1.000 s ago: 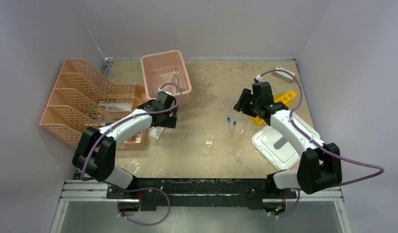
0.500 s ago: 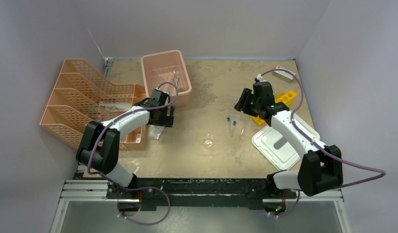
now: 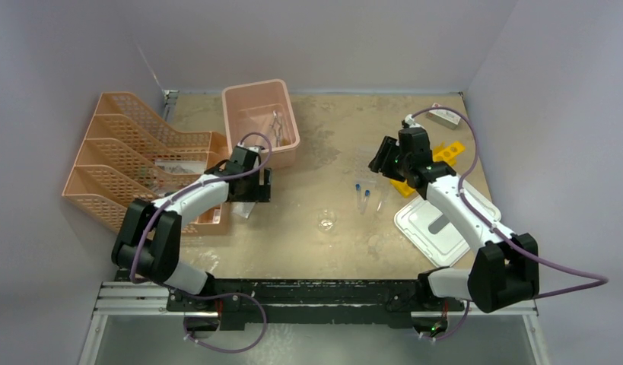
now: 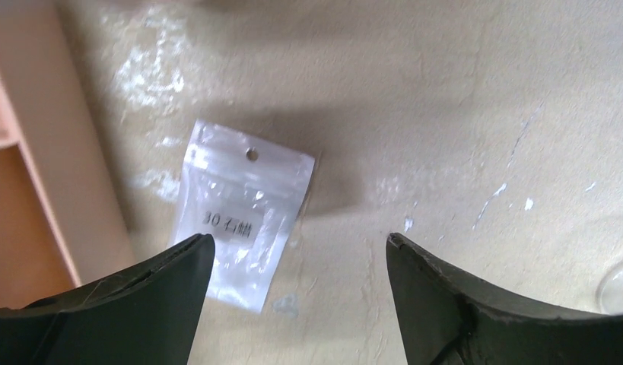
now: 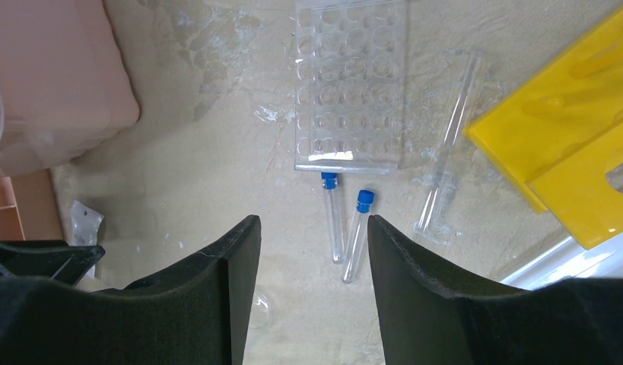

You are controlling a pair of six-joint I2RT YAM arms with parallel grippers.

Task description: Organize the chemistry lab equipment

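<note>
1. left arm first: over the last second its wrist has slid a touch toward 9 o'clock, closer to the orange mesh trays (image 3: pixel 133 152). the left gripper (image 4: pixel 297 251) now hangs over a small clear zip bag (image 4: pixel 243 220).
2. the jaws have narrowed a little from their widest, but they're open with only bare table between them. nothing is gripped.
3. the bag hasn't budged. it lies flat on the table, just beside the tray's edge, at about 9 o'clock from the tiny glass beaker (image 3: pixel 326 222).
4. my read: the left arm is lining up a pick on that bag. the bag is thin and flat, so the fingers will likely have to come right down to the table to catch an edge.
5. over to the right gripper (image 5: pixel 312 228): it has barely moved. its jaws are parted and empty, holding above the two blue-capped tubes (image 5: pixel 335 217).
6. those tubes lie side by side on the table with their caps toward the clear rack (image 5: pixel 350 84), which sits at 12 o'clock from them. the yellow holed rack (image 5: pixel 567 152) is off at 2 o'clock, and a long clear tube (image 5: pixel 449 152) lies between the two racks.
7. the metal scissor-tongs (image 3: pixel 276 122) already rest in the pink bin (image 3: pixel 255 84), at 11 o'clock on the table.
8. for the task, that still leaves the bag, tubes, beaker and racks loose, so sorting looks far from finished.
</note>
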